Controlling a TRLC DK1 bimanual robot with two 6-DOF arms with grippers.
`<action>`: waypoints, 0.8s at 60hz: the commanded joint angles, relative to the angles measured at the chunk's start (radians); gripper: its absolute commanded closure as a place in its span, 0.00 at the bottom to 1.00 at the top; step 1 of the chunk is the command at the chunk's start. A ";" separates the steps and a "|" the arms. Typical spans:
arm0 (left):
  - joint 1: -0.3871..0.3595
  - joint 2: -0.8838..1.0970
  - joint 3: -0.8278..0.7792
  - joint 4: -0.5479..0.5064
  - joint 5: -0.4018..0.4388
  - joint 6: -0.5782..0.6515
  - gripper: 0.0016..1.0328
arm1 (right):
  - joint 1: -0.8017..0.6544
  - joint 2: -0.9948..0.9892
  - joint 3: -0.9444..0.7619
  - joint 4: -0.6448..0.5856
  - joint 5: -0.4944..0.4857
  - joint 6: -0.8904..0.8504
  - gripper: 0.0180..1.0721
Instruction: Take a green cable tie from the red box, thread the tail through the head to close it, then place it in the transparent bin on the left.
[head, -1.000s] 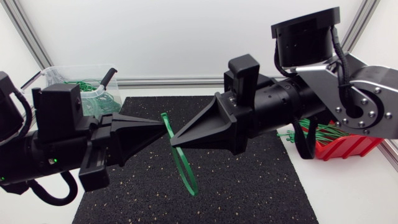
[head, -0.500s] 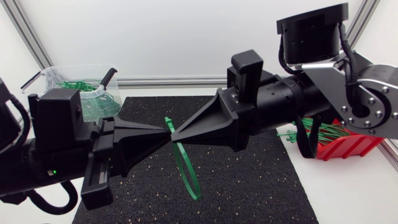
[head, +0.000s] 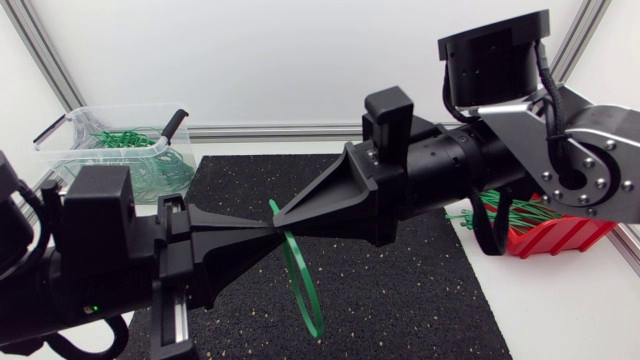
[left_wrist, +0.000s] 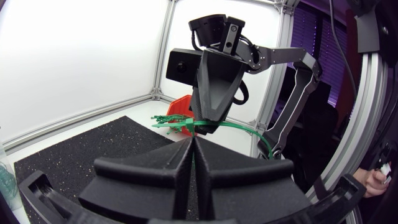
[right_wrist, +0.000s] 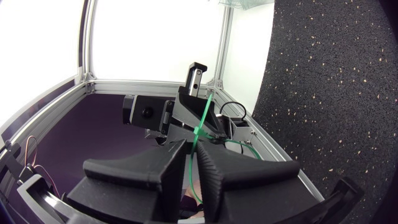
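A green cable tie (head: 301, 281) closed into a loop hangs over the black mat, between my two grippers. My left gripper (head: 269, 227) comes in from the left and is shut on the tie's top; in the left wrist view its fingers (left_wrist: 180, 163) press together with the tie (left_wrist: 231, 126) at their tips. My right gripper (head: 283, 213) meets it tip to tip from the right. In the right wrist view its fingers (right_wrist: 169, 163) stand a narrow gap apart, and the tie's strap (right_wrist: 203, 118) runs through that gap. The red box (head: 552, 236) lies at the right, under my right arm.
The transparent bin (head: 68, 125) at the back left holds several green ties. More green ties (head: 505, 212) spill from the red box. A black mat (head: 410, 295) covers the middle of the white table.
My left arm has slid toward the table's near edge and sits lower in view. The grippers' meeting point and the hanging loop have dropped slightly. My right arm has barely shifted.
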 joint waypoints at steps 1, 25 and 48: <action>-0.005 -0.004 -0.023 -0.002 -0.007 0.049 0.97 | -0.015 -0.016 -0.013 0.001 -0.009 0.023 0.67; 0.018 -0.019 -0.043 -0.032 -0.052 0.177 0.97 | -0.088 -0.062 -0.018 -0.001 -0.052 -0.061 0.65; -0.123 -0.064 -0.051 -0.056 -0.251 0.346 0.97 | -0.061 0.102 0.065 -0.111 -0.098 -0.364 0.65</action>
